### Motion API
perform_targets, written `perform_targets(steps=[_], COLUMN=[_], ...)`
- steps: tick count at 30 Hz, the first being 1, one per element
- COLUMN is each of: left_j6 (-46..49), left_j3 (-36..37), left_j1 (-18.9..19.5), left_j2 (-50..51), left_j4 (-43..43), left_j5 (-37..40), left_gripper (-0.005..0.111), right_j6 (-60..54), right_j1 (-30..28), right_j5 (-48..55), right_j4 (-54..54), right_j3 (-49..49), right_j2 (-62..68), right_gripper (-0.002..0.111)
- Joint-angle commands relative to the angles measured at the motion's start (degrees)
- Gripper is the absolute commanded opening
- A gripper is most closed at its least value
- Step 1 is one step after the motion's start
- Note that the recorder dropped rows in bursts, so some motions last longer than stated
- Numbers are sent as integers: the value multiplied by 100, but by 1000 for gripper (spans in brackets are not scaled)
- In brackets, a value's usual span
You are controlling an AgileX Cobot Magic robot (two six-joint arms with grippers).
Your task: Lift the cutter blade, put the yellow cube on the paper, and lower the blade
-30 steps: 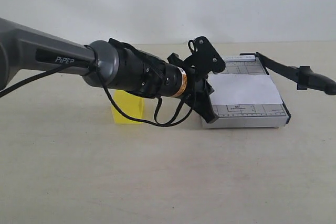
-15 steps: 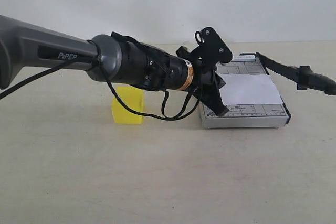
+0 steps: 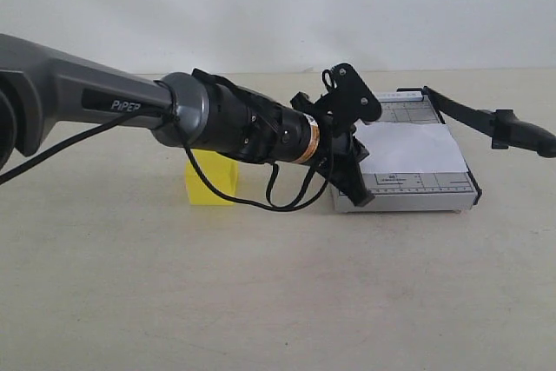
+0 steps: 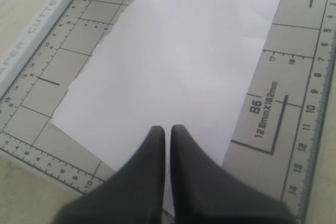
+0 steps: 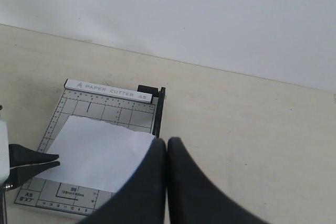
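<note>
The grey trimmer board (image 3: pixel 417 187) lies right of centre with the white paper (image 3: pixel 408 149) on it. The cutter blade (image 3: pixel 473 115) stands lifted off the board, its thick handle (image 3: pixel 526 135) out to the right. My left gripper (image 3: pixel 365 200) is shut and empty, low over the paper's near left corner; in the left wrist view its tips (image 4: pixel 167 129) lie over the paper (image 4: pixel 178 61). The yellow cube (image 3: pixel 211 182) sits on the table left of the board, partly behind my left arm. My right gripper (image 5: pixel 167 141) is shut and empty, outside the exterior view.
A white wall runs behind the beige table (image 3: pixel 278 301). The left arm's black cable (image 3: pixel 261 202) hangs between cube and board. In the right wrist view the blade (image 5: pixel 159 111) runs along the board's edge (image 5: pixel 105 109), beside the paper (image 5: pixel 97 153).
My left arm has reached further right over the board; its gripper rose, then sank a little. The cube, paper and blade have not moved.
</note>
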Motion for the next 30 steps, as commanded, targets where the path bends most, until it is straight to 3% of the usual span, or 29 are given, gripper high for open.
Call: perform_targets(steps=[1, 20, 30], left_j6=[-49, -49, -49], left_j3=[-19, -161, -278], left_j1=[-24, -39, -271], left_j2=[49, 137, 186], left_j4=[-42, -212, -259], left_j5=[-5, -393, -430], left_gripper=[4, 4, 4], right_j6=[-13, -13, -13], right_j1=[-2, -2, -2], right_j5=[-76, -99, -99], right_j4=[-1, -1, -1], right_j3=[-12, -12, -12], right_j2=[-36, -36, -36], right_gripper=[0, 0, 0])
